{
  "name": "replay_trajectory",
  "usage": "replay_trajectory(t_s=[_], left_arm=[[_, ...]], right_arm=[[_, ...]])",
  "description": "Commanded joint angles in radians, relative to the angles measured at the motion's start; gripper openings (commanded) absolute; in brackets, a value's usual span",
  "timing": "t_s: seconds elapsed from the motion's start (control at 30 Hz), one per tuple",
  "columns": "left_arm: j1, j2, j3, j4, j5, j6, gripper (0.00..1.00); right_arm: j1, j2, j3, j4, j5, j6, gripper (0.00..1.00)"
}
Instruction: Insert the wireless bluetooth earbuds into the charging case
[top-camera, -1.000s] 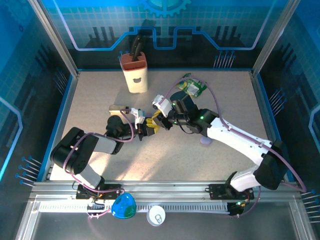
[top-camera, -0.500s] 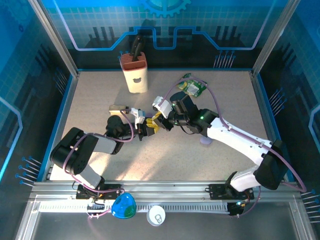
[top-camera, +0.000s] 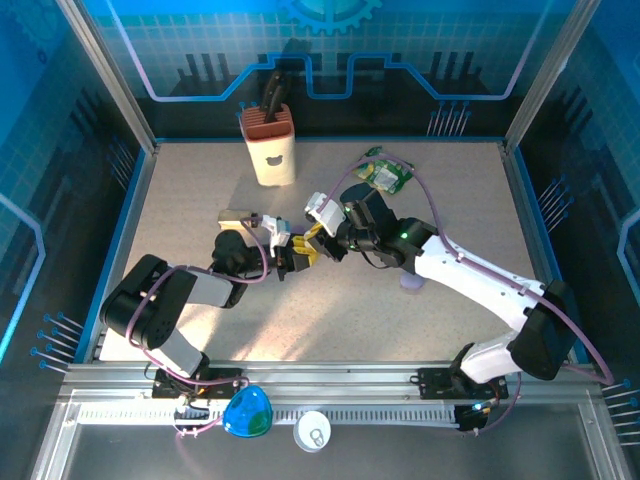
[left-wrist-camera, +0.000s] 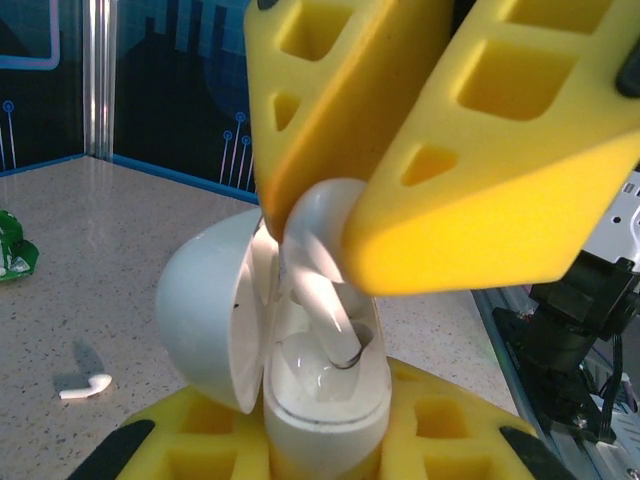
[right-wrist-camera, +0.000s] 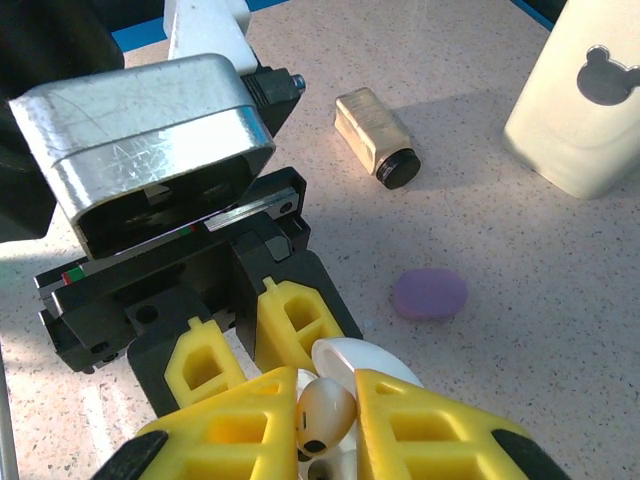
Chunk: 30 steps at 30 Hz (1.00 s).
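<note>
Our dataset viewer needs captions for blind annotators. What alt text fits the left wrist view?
The right gripper, yellow-fingered, holds a white earbud stem-down in the open white charging case, which the left gripper grips at the bottom edge. A second earbud lies on the speckled table at far left.

At 6 o'clock the right gripper (right-wrist-camera: 327, 405) pinches a glossy white plastic earbud (right-wrist-camera: 322, 412) between its yellow ribbed fingers. The earbud is just over a white pebble-shaped charging case (right-wrist-camera: 365, 362), which sits at 6 o'clock against the left gripper (right-wrist-camera: 245, 345). On the speckled beige table (right-wrist-camera: 520, 330), a flat lilac oval pebble (right-wrist-camera: 430, 293) lies at 3 o'clock. A beige black-capped bottle (right-wrist-camera: 373, 135) lies on its side at 12 o'clock, and a cream bear-cutout container (right-wrist-camera: 585, 110) stands at 2 o'clock.
</note>
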Motion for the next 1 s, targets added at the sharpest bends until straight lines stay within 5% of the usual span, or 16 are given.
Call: replay_trajectory(t_s=[0.0, 0.97], left_arm=[[0.009, 0.005, 0.031, 0.038, 0.033, -0.012, 0.11], [0.009, 0.033, 0.042, 0.037, 0.039, -0.023, 0.12]], right_arm=[[0.005, -0.023, 0.005, -0.01, 0.054, -0.021, 0.2], [0.037, -0.013, 0.067, -0.084, 0.105, -0.1, 0.2]])
